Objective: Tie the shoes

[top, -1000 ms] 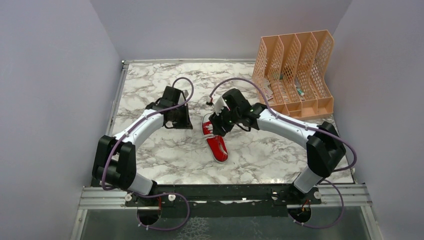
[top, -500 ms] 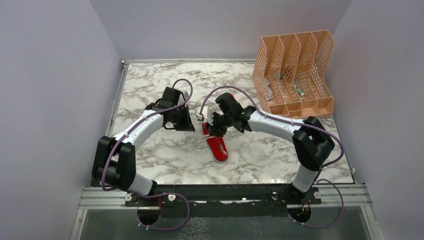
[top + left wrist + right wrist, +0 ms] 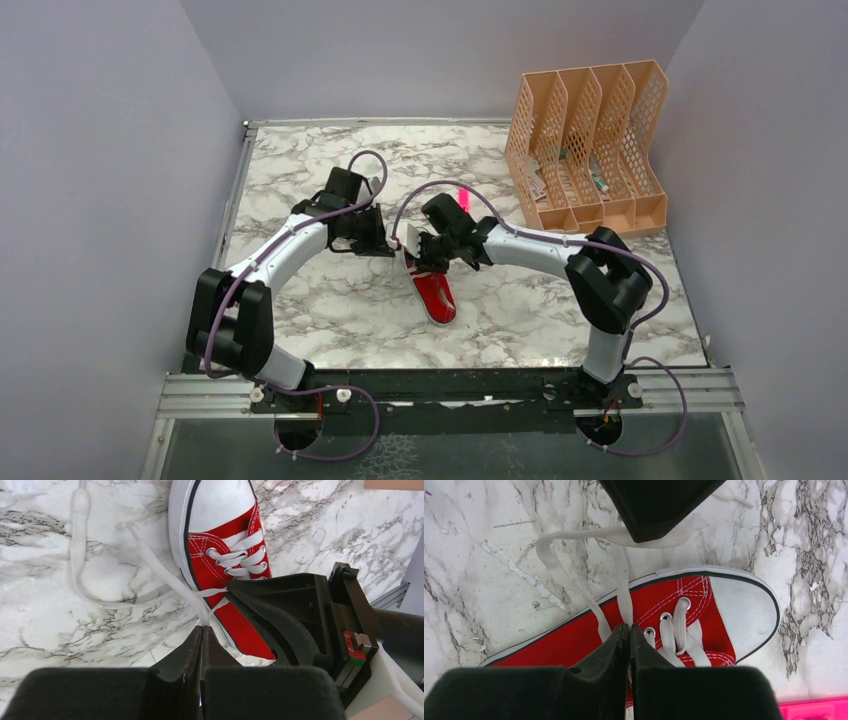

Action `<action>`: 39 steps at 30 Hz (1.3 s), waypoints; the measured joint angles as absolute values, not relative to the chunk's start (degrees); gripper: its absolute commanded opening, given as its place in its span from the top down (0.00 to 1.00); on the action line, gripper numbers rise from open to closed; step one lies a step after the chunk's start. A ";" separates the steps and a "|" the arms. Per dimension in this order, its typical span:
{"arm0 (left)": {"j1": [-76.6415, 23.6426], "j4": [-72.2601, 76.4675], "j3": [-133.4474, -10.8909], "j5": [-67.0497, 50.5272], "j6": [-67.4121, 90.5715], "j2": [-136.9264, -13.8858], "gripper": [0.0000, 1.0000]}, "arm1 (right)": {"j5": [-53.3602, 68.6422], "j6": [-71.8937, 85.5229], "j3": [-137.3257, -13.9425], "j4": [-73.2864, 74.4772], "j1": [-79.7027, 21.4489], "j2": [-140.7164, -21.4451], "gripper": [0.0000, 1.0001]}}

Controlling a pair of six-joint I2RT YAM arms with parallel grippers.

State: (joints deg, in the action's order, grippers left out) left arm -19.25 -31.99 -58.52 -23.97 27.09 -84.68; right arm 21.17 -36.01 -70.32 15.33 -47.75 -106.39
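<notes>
The red sneaker (image 3: 437, 292) lies mid-table, white toe cap away from me; it also shows in the left wrist view (image 3: 210, 562) and in the right wrist view (image 3: 719, 605). My left gripper (image 3: 388, 240) is just left of the shoe's toe end, shut on a white lace (image 3: 160, 572) that runs from its tips (image 3: 202, 628) to the eyelets. My right gripper (image 3: 424, 256) hovers over the shoe's open top, shut on the other lace (image 3: 624, 587), which rises from its tips (image 3: 629, 626). The two grippers are nearly touching.
A pink marker (image 3: 462, 197) lies just behind the right wrist and shows at the lower right of the right wrist view (image 3: 814, 709). A peach mesh file organizer (image 3: 590, 130) stands at the back right. Grey walls enclose the marble table (image 3: 300, 310).
My right gripper has come down and turned over the shoe, uncovering the pink marker. My left gripper has edged right toward it. The shoe has stayed put.
</notes>
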 measured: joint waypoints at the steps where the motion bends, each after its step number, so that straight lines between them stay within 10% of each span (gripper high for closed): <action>1: -19.25 -31.97 -59.00 -24.32 27.00 -85.01 0.97 | 20.75 -35.88 -69.91 14.63 -47.83 -106.04 0.95; 27: -23.00 -31.70 -67.66 -46.24 19.49 -103.61 0.98 | 14.41 -26.26 -54.11 -6.59 -47.92 -92.18 0.99; 39: -23.07 -31.27 -65.36 -59.64 17.28 -106.19 0.98 | 10.35 -18.92 -55.77 -2.39 -47.57 -92.20 0.51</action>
State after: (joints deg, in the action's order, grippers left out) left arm -23.07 -31.27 -65.36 -59.64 17.28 -106.19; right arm 10.35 -18.92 -55.77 -2.39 -47.57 -92.20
